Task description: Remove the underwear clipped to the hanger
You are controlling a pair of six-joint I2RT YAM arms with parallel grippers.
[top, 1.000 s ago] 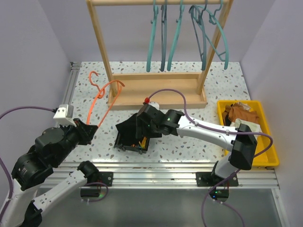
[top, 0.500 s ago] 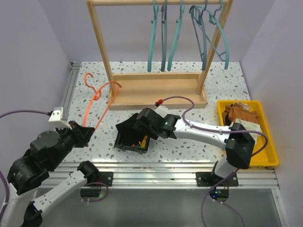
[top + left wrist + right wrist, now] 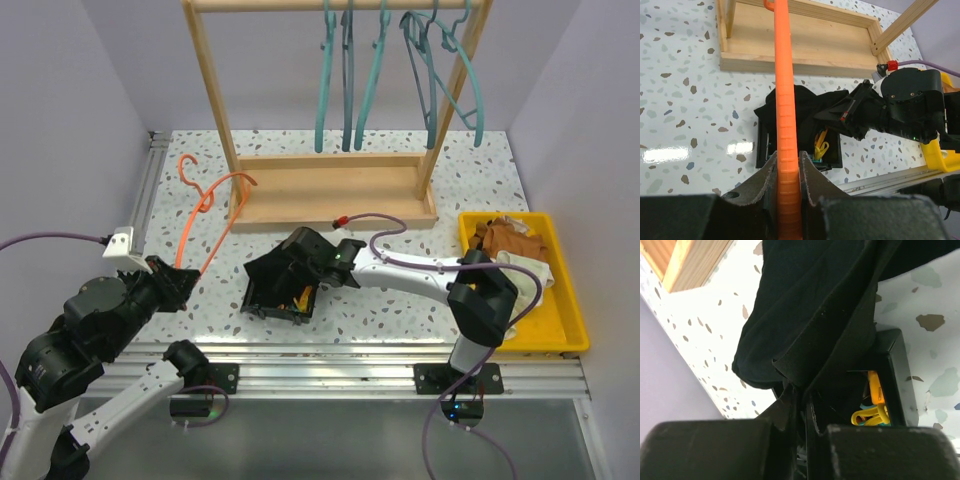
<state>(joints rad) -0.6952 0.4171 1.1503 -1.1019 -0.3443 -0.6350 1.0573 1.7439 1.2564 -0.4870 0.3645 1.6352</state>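
Robot lab test cell: white speckled terrazzo-pattern bench (image 3: 390, 315), plain lilac partition walls (image 3: 60, 100) along three edges, slotted aluminium rail (image 3: 330, 370) along the near edge.

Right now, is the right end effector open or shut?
Shut: the right end effector pinches a fold of the black underwear, no gap showing.

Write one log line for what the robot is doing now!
left gripper: shut on orange hanger | right gripper: shut on black underwear over black box | hanger: apart from underwear
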